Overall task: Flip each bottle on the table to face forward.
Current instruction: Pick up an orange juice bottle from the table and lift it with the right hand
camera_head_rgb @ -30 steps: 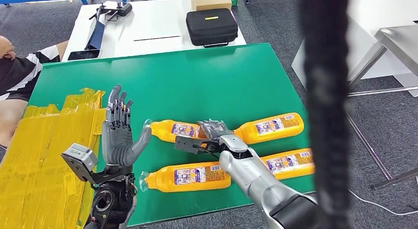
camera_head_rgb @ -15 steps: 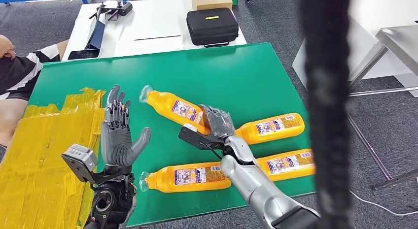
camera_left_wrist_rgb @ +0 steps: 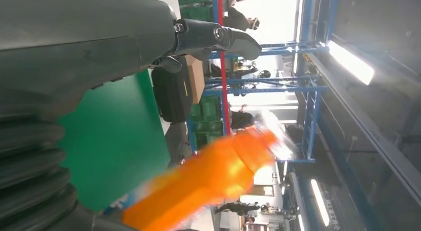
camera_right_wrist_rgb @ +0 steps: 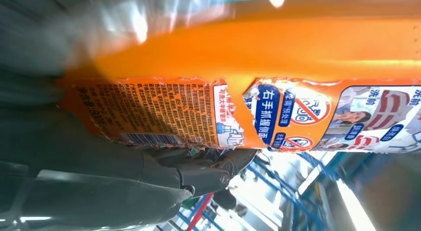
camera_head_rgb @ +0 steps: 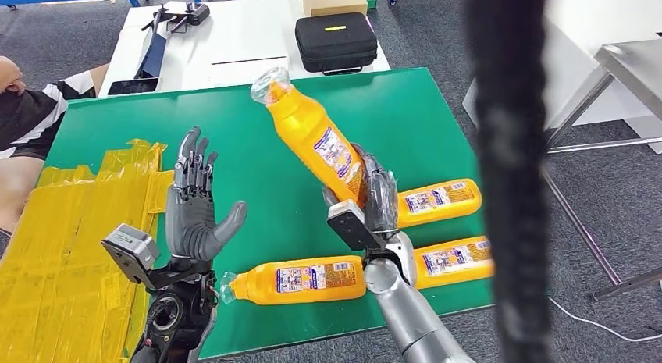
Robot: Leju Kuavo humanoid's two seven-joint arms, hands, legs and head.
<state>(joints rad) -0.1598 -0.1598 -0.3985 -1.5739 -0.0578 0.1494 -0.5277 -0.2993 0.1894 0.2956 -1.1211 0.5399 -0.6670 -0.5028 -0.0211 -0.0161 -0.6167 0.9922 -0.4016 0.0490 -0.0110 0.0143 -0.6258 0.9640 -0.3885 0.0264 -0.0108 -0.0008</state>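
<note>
one bottle [camera_head_rgb: 316,137] now lifted, clasped by right hand [camera_head_rgb: 373,199]; left hand [camera_head_rgb: 193,207] spread.

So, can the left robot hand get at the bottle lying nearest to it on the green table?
Probably yes. The left robot hand is open and holds nothing, and the nearest bottle lies just beside it with its cap end toward it. Only bare green table lies between them; the right robot hand holds another bottle up, further away.

Silver arms; grey left hand [camera_head_rgb: 192,219], darker fingers [camera_head_rgb: 193,172], ribbed cover.
</note>
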